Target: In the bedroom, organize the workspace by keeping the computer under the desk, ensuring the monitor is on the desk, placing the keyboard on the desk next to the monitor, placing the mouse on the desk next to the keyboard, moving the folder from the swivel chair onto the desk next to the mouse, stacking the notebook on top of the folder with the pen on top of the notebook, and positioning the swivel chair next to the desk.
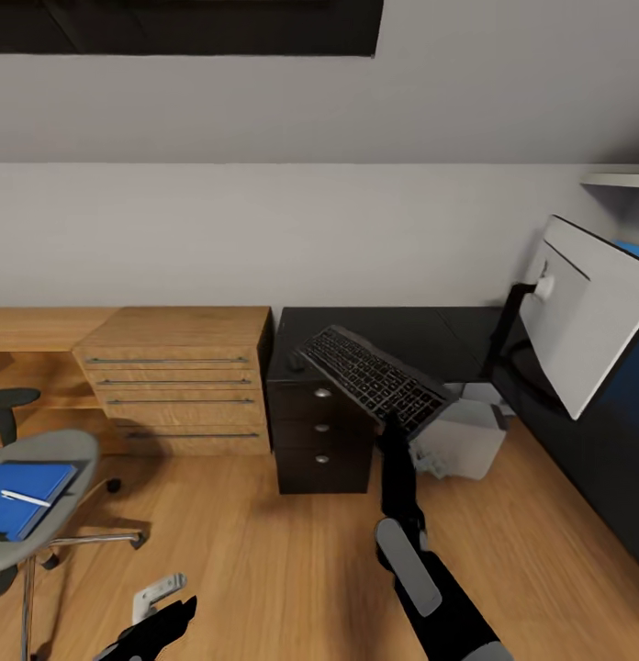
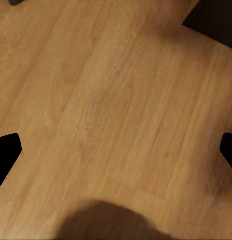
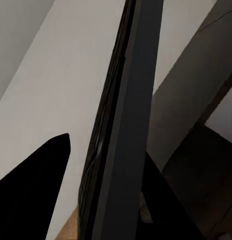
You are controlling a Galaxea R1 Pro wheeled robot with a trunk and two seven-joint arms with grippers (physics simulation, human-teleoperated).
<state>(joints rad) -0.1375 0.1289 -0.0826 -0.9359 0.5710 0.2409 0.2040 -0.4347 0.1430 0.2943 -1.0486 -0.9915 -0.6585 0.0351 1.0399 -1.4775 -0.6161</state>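
Above the dark drawer unit, tilted and held off any surface: keyboard, gripped by its near edge in the right pincer; in the right wrist view, seen edge-on as a dark slab clamped between the two black fingers. Black worktop behind and beneath it, with the mouse near its front left corner. Monitor at the right, leaning and apparently not squarely seated. Pale computer case on the floor beside the drawer unit. Swivel chair at far left, well apart from the worktop, carrying the blue folder with a pen lying on top. Left pincer low over bare floorboards, fingertips spread wide, holding nothing.

Likely hazards: slip or pivot of the keyboard, owing to the grip at one edge only; sweep of its far corner into the mouse on lowering; contact with the tilted monitor if swung rightward.

Open room: broad bare stretch of worktop between mouse and monitor; front edge close to the drawer unit's top, so little margin for an early release.
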